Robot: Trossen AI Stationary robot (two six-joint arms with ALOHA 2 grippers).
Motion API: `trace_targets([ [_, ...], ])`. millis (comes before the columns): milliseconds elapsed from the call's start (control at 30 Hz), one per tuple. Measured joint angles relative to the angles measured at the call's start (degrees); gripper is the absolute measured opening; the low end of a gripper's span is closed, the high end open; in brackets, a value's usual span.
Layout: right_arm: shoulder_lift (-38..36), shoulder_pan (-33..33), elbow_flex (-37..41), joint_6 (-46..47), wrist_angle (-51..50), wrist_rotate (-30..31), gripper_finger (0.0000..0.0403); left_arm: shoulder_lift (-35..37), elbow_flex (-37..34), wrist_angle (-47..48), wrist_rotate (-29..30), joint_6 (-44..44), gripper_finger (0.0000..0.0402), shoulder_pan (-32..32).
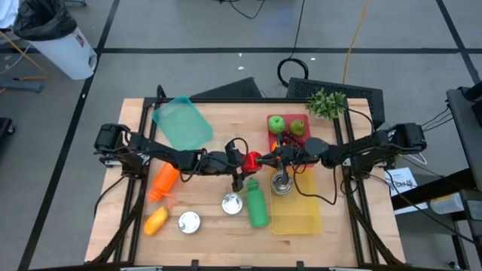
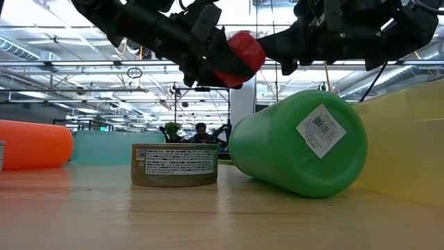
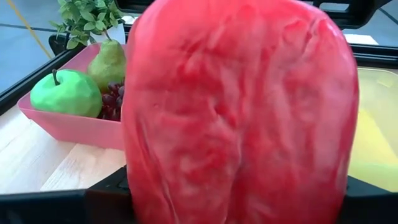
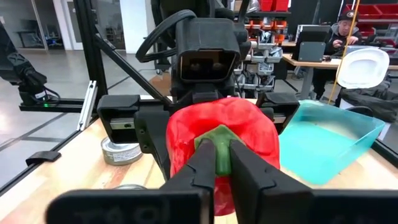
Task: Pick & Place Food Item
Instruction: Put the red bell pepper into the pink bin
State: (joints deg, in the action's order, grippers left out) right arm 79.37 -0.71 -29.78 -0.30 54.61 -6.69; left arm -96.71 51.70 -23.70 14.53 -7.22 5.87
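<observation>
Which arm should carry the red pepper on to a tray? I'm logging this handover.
Probably the right: the right gripper pinches the red pepper by its green stem and is nearer the pink tray and yellow tray. The left gripper clamps the body.

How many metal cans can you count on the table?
3: one can near the front left by the orange items, one beside the green bottle, one on the yellow tray. Others may be hidden.
</observation>
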Motion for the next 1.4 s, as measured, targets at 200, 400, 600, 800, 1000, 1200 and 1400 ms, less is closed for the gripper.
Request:
trace_targets([
  [200,0.0,0.0,0.0,-0.6,0.0,-0.1,0.0013,0.0,0.0,-0.3,-0.1,-3.6,0.0304,0.0],
  [400,-0.2,0.0,0.0,-0.5,-0.2,-0.4,0.0013,0.0,0.0,-0.4,0.1,-4.9,0.0360,-0.1],
  [600,-5.2,-1.1,0.0,-0.5,-5.5,-1.1,0.0013,0.9,0.0,0.0,0.7,-4.6,0.0387,0.1],
  [800,-11.0,-1.5,0.1,-0.9,-13.0,-0.8,0.0013,4.6,0.1,1.4,0.7,-2.0,0.0384,0.1],
  [1000,-18.2,-1.6,0.1,-1.4,-22.7,0.1,0.0013,6.9,0.1,1.2,0.7,-1.5,0.0373,0.1],
  [1200,-28.3,-2.2,0.1,-1.0,-37.1,4.7,0.0013,6.9,0.1,1.4,0.6,-1.5,0.0371,0.1],
  [1400,-36.1,-3.0,0.1,0.1,-52.1,11.6,0.0013,6.9,0.1,1.1,0.6,-1.5,0.0381,0.1],
])
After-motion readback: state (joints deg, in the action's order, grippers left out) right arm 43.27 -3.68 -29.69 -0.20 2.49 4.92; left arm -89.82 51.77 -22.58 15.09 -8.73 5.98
